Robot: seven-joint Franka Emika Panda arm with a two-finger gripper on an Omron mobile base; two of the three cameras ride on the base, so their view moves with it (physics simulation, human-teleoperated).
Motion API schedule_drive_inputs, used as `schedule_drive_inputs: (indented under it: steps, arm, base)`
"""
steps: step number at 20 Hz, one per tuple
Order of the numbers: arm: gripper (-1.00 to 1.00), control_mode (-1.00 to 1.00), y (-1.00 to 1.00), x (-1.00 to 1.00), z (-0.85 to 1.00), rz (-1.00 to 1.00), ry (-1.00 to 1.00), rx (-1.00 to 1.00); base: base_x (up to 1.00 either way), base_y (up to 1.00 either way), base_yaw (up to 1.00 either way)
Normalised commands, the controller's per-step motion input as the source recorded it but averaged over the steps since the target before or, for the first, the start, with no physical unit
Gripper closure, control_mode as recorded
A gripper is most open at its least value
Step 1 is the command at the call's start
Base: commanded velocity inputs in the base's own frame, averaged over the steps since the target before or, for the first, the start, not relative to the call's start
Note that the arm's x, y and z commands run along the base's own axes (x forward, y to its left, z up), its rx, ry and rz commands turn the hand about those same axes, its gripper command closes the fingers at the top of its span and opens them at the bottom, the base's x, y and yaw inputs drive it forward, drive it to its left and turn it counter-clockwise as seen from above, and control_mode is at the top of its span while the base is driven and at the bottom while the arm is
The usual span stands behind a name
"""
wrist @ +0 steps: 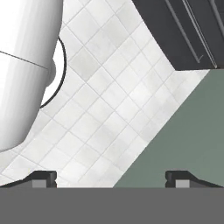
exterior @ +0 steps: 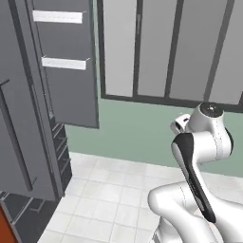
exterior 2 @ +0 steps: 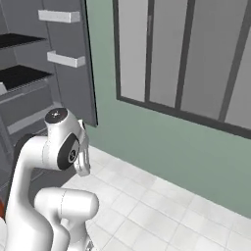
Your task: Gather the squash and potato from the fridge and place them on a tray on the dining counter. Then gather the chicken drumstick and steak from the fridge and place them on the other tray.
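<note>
fridge (exterior: 28, 118) at left, door bins (exterior: 64, 62) on its open door, window (exterior: 171, 47) to the right

The arm (exterior: 199, 156) was glossy white, built of fat rounded segments with smooth bulging elbows. A long black strip ran down one link, and a dark round cap (exterior 2: 57, 115) with a small pale mark topped a joint. The claw (wrist: 111, 178) ended in two small dark tips.

No text, labels, brands or numbers can be read anywhere here, not even on the fridge (exterior: 66, 61) door.
</note>
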Motion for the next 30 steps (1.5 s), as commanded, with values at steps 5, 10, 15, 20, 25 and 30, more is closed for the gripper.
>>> schedule_drive_inputs:
  steps: [5,10,15,20,25,30]
  arm:
    - [-1.00,1.00,0.00,0.00,0.00,0.00,0.00,0.00]
    - [-1.00,1.00,0.00,0.00,0.00,0.00,0.00,0.00]
    - [-1.00,1.00,0.00,0.00,0.00,0.00,0.00,0.00]
    - [-1.00,1.00,0.00,0.00,0.00,0.00,0.00,0.00]
    - [-1.00,1.00,0.00,0.00,0.00,0.00,0.00,0.00]
    - [-1.00,1.00,0.00,0.00,0.00,0.00,0.00,0.00]
  base:
    - [0.52,-0.48,0.40]
    - [0.40,-0.41,0.38]
    - [0.34,-0.34,0.37]
    - [0.29,-0.24,0.35]
    - [0.27,-0.29,0.36]
    - [0.25,-0.32,0.36]
